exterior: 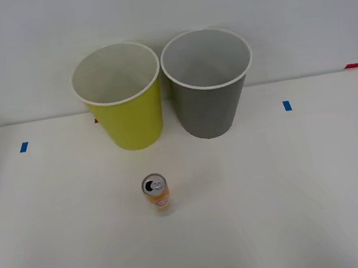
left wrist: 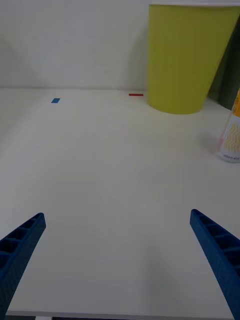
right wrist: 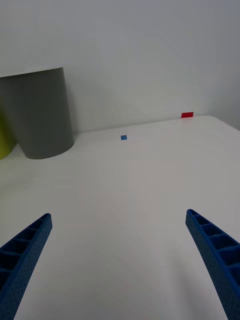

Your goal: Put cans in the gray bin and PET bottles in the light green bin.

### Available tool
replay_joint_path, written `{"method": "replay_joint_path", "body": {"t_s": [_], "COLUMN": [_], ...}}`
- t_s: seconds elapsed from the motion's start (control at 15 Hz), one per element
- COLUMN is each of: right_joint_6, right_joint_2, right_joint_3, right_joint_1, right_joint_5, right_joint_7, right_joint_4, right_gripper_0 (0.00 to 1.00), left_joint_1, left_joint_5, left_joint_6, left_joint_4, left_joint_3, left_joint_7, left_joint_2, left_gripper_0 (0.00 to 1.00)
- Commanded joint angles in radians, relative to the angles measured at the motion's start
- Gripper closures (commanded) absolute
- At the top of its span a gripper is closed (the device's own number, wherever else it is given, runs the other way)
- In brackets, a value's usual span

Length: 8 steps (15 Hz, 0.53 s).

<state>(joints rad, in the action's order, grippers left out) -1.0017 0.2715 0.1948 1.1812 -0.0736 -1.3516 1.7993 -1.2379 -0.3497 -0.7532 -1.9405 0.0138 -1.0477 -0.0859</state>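
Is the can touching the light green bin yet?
Apart. The front view shows bare table between the can, standing upright, and the light green bin behind it.

The left gripper (left wrist: pixel 118 260) hangs low over the table, its two blue ribbed fingers (left wrist: pixel 20 250) spread wide apart with nothing between them. The right gripper (right wrist: pixel 120 260) sits in much the same pose, fingers (right wrist: pixel 215 255) likewise splayed and empty. Both wrists seem tipped slightly downward, though the angle is hard to judge.
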Motion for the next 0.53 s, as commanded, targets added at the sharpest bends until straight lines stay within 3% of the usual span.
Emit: {"method": "replay_joint_path", "body": {"t_s": [0.07, 0.53], "right_joint_6": [0.0, 0.0], "right_joint_2": [0.0, 0.0], "right_joint_3": [0.0, 0.0], "right_joint_1": [0.0, 0.0], "right_joint_5": [0.0, 0.0], "right_joint_7": [0.0, 0.0], "right_joint_4": [0.0, 0.0], "right_gripper_0": [0.07, 0.07], "left_joint_1": [0.0, 0.0], "left_joint_5": [0.0, 0.0], "left_joint_6": [0.0, 0.0], "left_joint_4": [0.0, 0.0], "left_joint_3": [0.0, 0.0], "left_joint_7": [0.0, 0.0], "left_joint_2": [0.0, 0.0], "left_gripper_0": [0.0, 0.0]}}
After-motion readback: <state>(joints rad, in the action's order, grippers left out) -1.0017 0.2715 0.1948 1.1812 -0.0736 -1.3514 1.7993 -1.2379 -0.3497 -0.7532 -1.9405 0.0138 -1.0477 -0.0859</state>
